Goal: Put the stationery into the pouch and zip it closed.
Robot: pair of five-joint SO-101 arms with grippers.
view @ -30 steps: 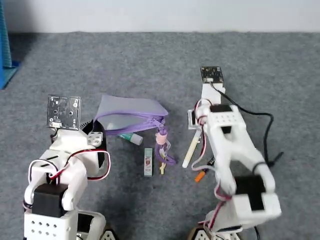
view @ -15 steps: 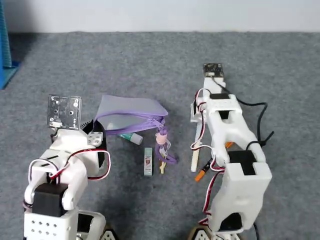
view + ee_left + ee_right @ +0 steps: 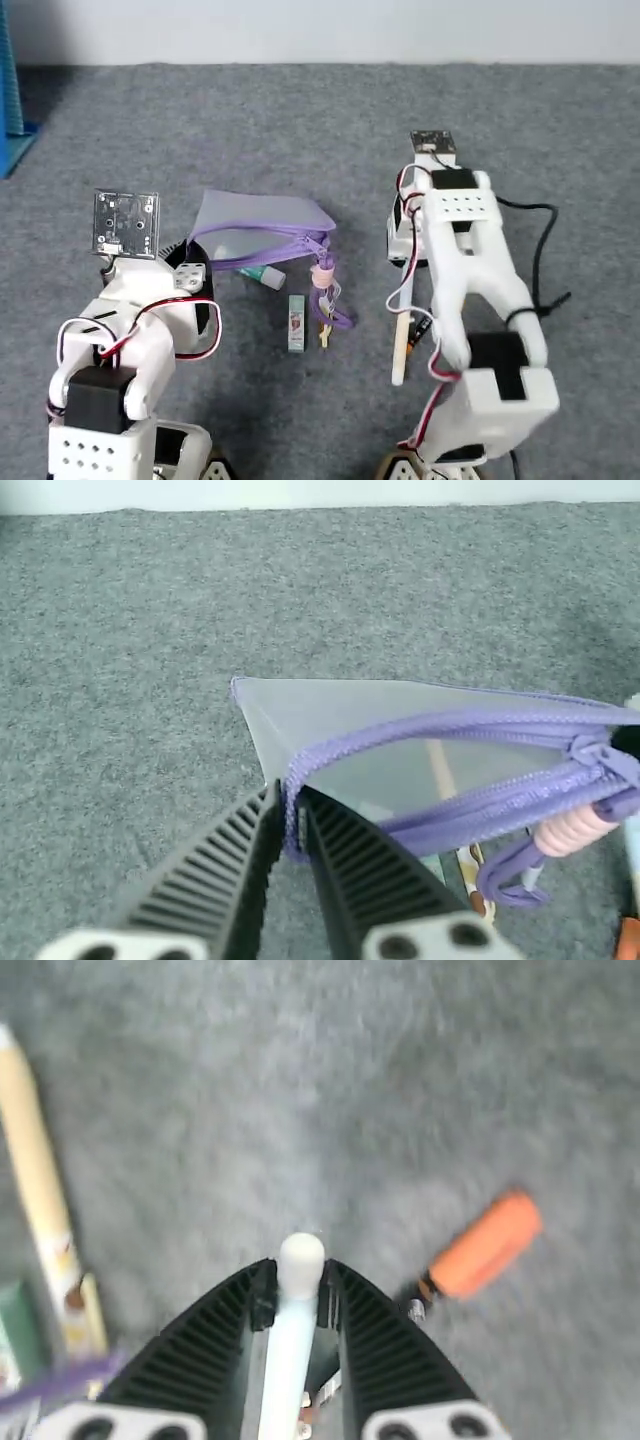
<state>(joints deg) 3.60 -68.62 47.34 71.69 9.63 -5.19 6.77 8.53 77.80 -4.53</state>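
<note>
The translucent purple pouch [image 3: 260,215] sits open, one zipper end pinched in the left hand [image 3: 285,805]. A green-capped tube [image 3: 262,273] lies at its mouth, with a small rectangular stick [image 3: 296,323] nearby. The right hand [image 3: 298,1280] grips a pale pen [image 3: 400,350]. An orange-capped marker [image 3: 487,1243] lies just beside it.

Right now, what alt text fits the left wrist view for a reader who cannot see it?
The left gripper is shut on the purple zip edge of a translucent pouch, whose mouth gapes open on grey carpet. A pink ringed charm sits at the zip's far end.
</note>
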